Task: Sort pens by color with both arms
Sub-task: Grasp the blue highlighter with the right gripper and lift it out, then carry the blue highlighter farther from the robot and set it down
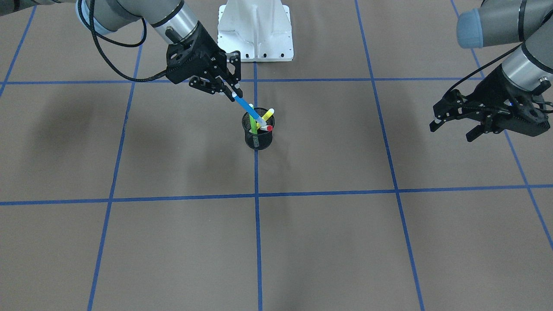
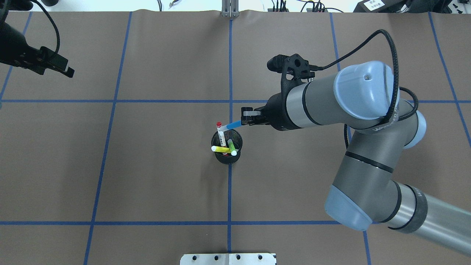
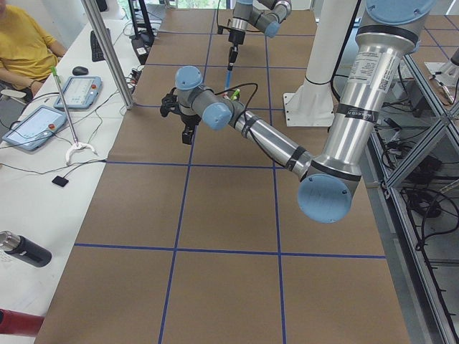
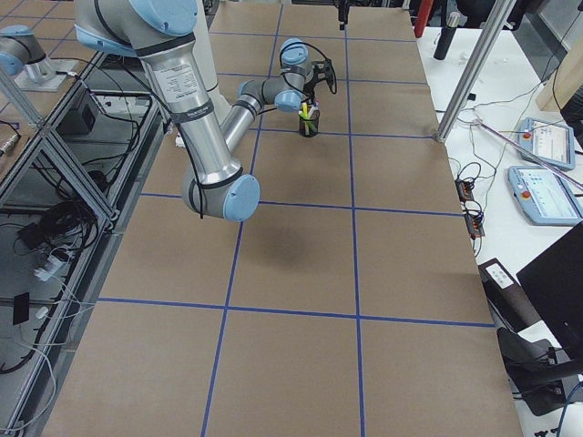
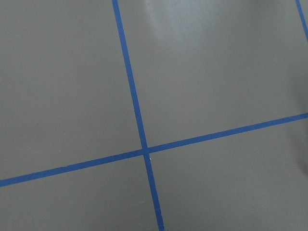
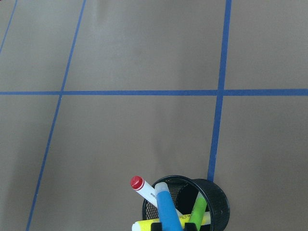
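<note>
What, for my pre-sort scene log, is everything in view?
cup: one, black mesh, table centre, on a blue line
blue pen: one, blue, slanted over the cup's mouth, held at its upper end
green pen: one, green, in the cup
yellow pen: one, yellow, in the cup
red-capped pen: one, white, in the cup
table: one, brown, blue grid
pedestal: one, white, robot's side
operator: one, yellow shirt, beside the table
right gripper: black, shut on the blue pen
left gripper: black, open, empty

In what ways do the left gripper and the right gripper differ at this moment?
The right gripper is shut on the blue pen; the left gripper is open and empty. The right gripper hangs close to the mesh cup; the left gripper is far from it. Both are black.
</note>
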Motion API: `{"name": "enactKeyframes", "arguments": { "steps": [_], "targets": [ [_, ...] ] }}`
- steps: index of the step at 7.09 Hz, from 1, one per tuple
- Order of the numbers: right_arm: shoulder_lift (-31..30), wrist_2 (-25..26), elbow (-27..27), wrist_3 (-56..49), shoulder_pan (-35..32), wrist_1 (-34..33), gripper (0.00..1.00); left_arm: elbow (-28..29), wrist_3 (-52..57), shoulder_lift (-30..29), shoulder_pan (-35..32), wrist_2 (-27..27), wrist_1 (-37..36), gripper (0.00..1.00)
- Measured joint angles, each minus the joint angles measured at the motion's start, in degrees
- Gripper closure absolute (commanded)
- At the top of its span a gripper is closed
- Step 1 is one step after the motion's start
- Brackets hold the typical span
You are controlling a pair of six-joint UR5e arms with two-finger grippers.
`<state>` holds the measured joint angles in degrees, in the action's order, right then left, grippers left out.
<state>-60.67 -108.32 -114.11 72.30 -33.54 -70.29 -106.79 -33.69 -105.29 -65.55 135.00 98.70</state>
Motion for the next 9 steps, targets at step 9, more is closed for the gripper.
{"name": "enactKeyframes", "arguments": {
  "steps": [9],
  "targets": [
    [9.96, 40.1, 21.88, 6.67, 0.67, -4.97, 1.0, 0.11, -0.45, 0.0, 0.61, 0.09, 0.08, 0.0]
  ]
}}
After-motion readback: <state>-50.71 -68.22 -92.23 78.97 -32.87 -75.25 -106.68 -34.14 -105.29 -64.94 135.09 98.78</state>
